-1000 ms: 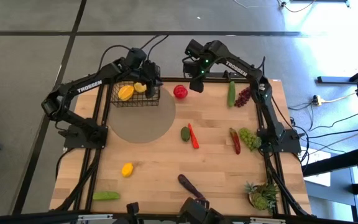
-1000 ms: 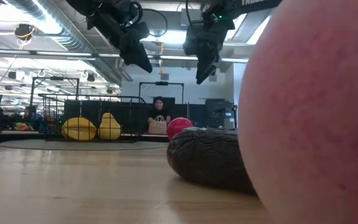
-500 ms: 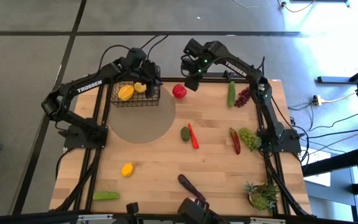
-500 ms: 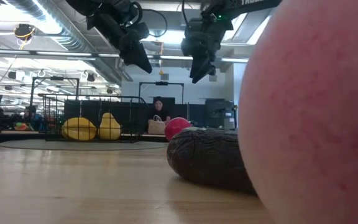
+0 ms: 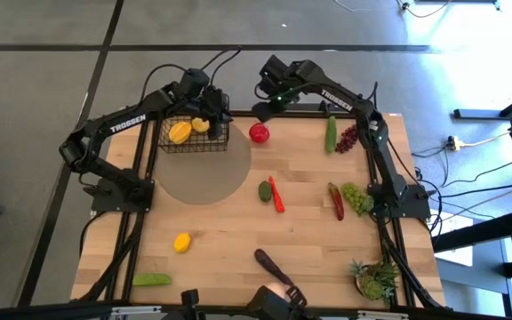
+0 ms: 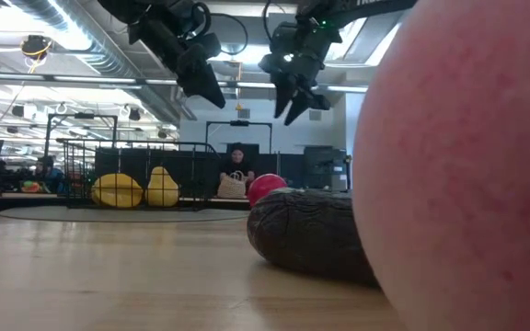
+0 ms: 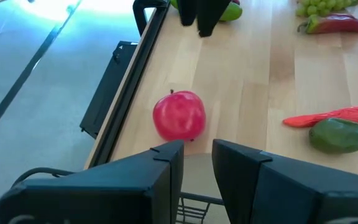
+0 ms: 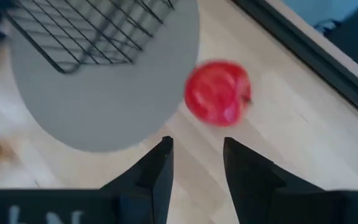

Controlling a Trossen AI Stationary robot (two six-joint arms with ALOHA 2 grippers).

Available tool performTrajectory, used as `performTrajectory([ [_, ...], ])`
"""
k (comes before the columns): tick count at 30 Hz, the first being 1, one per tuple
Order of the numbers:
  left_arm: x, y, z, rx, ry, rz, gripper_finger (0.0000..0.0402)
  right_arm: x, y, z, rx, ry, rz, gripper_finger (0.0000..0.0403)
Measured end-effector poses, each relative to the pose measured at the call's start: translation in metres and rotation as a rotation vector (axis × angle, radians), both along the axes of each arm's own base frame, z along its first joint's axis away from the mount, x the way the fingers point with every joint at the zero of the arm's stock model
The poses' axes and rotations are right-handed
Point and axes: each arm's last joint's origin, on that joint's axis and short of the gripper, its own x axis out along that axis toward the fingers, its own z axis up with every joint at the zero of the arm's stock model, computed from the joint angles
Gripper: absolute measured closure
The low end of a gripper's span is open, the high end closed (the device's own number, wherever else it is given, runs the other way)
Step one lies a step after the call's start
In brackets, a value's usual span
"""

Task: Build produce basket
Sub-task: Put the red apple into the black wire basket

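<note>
The black wire basket [image 5: 194,133] sits up at about eleven o'clock on the wooden table [image 5: 238,231], on the far edge of a round grey mat [image 5: 204,173], with two yellow-orange fruits [image 5: 180,132] already lying inside it. The left gripper [image 5: 218,112] hangs over the basket's one o'clock corner, its fingers [image 7: 166,168] standing slightly apart with nothing between them. Just to the three o'clock side of the basket, off the mat, a red apple [image 5: 259,132] rests on the bare wood near the far edge. The right gripper [image 5: 261,110] hovers above it, toward eleven o'clock of the apple, its two fingers [image 8: 157,165] parted and empty, not touching the fruit. Other produce lies scattered: a cucumber [image 5: 331,133] and grapes [image 5: 348,138] at two o'clock, a lemon [image 5: 182,242] at seven.
</note>
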Motion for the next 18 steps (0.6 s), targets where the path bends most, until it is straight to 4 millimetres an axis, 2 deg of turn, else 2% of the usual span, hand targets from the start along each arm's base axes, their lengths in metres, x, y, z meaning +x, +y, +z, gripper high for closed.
performTrajectory([
  [3,0.000,0.000,0.000,0.000,0.000,0.000,0.0327,0.003,-0.002,0.001,0.018,-0.026,-0.115,0.0271],
  [7,0.000,0.000,0.000,0.000,0.000,0.000,0.0327,0.004,-0.005,0.003,0.089,-0.050,-0.384,0.0271],
  [10,0.000,0.000,0.000,0.000,0.000,0.000,0.0327,0.006,-0.007,0.004,0.135,-0.086,-0.491,0.0257],
  [13,0.000,0.000,0.000,0.000,0.000,0.000,0.0327,0.008,-0.008,0.003,0.174,-0.105,-0.565,0.0222],
  [18,0.000,0.000,0.000,0.000,0.000,0.000,0.0327,0.009,-0.009,-0.010,0.233,-0.086,-0.660,0.0132],
])
